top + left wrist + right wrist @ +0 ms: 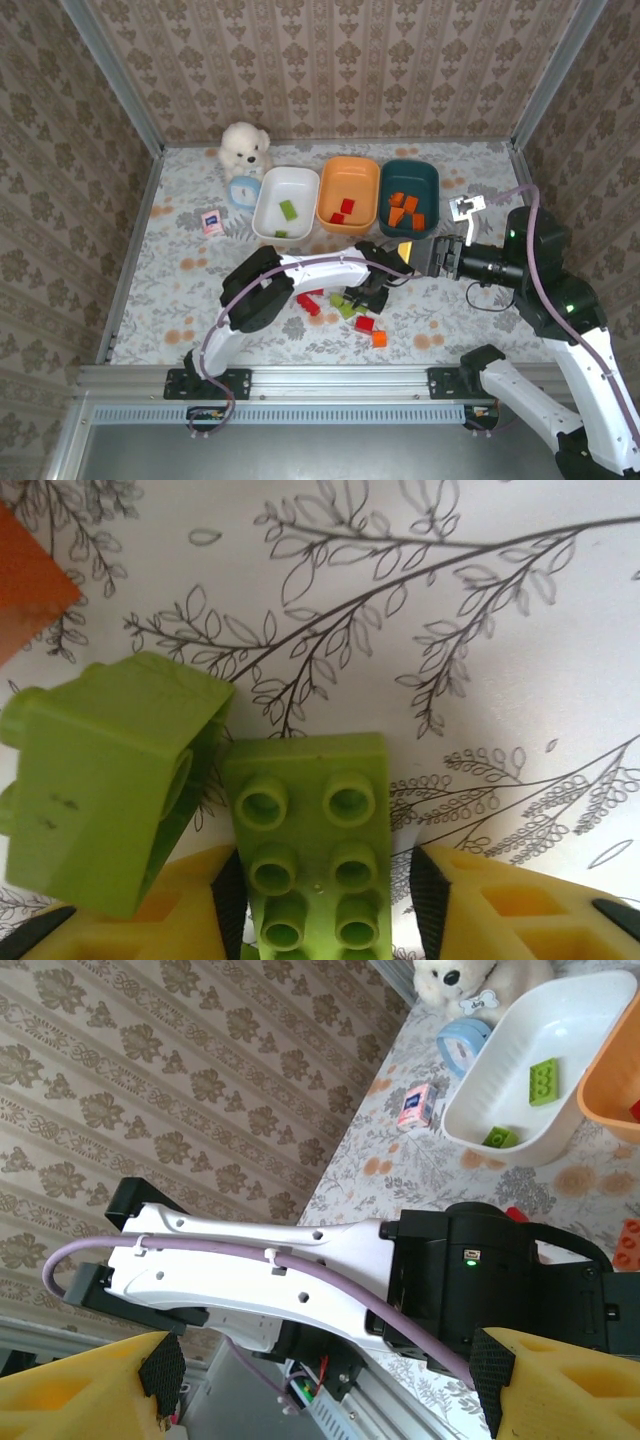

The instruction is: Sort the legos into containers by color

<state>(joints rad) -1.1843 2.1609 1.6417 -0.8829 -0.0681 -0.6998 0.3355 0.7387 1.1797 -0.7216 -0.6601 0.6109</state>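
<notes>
Left hand (pixel 326 885) straddles a green lego (pixel 310 830) (studs up), its fingers spread, not pinching it.

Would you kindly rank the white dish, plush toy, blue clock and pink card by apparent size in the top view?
Largest to smallest: white dish, plush toy, blue clock, pink card. The clock and card look close.

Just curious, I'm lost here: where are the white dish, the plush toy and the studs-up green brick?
white dish (pixel 300 188): top view, bare floor.
white plush toy (pixel 245 148): top view, head.
green brick (pixel 310 850): left wrist view, studded top.
</notes>
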